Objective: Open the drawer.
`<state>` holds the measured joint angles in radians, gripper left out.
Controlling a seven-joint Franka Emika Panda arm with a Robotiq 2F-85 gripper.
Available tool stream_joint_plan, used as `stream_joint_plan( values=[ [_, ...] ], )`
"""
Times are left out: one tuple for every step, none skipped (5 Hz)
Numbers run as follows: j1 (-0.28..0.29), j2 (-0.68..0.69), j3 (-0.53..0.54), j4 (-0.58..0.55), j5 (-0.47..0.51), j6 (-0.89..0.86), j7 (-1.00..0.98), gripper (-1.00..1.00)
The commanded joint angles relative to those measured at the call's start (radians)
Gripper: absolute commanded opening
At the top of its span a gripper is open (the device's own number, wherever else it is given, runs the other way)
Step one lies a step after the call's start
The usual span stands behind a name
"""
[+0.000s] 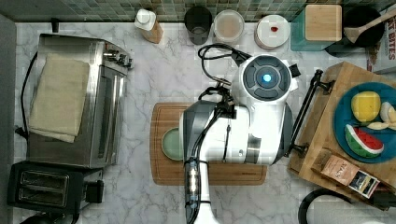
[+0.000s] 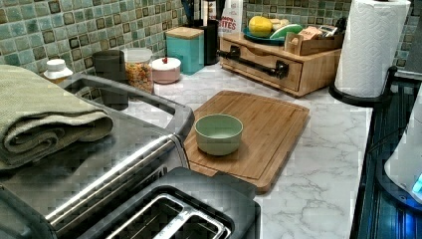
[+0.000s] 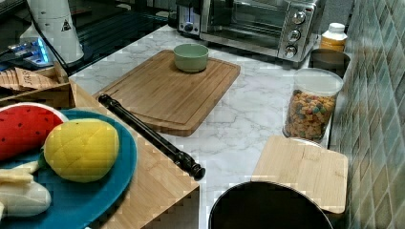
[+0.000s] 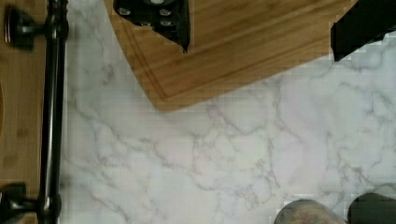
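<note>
The drawer [image 2: 263, 69] is the front of a bamboo box at the top view's right [image 1: 322, 126], and it looks flush with the box. Its long black bar handle [image 1: 306, 109] runs along that front, seen too in the left view [image 2: 254, 60], the right view [image 3: 148, 133] and the wrist view [image 4: 51, 112]. My gripper [image 4: 261, 28] is open, its two black fingers [image 4: 159, 18] wide apart with nothing between them. It hangs over the cutting board's corner and the marble, off to one side of the handle and not touching it. The white arm [image 1: 261, 116] reaches high over the board.
A brown cutting board [image 1: 161, 168] with a green bowl [image 2: 219, 133] lies mid-counter. On the box sit a blue plate of toy fruit [image 1: 343, 116] and a tea box [image 1: 345, 172]. A toaster oven [image 1: 74, 98], toaster [image 1: 42, 189], jars [image 1: 229, 25] and paper towel roll [image 2: 370, 47] ring the counter.
</note>
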<state>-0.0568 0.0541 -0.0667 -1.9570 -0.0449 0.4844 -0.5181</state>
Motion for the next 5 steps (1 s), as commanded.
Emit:
stream_joint_plan(
  values=[
    [-0.117, 0.072, -0.106, 0.005, 0.006, 0.061, -0.212, 1.0],
    [-0.133, 0.126, -0.108, 0.053, -0.014, 0.039, -0.202, 1.0],
    [-0.137, 0.128, -0.097, 0.008, -0.062, 0.143, -0.164, 1.0],
    [-0.185, 0.158, -0.03, 0.025, -0.157, 0.152, -0.093, 1.0],
    [-0.158, 0.197, -0.08, 0.065, -0.206, 0.141, -0.1, 1.0]
  ],
)
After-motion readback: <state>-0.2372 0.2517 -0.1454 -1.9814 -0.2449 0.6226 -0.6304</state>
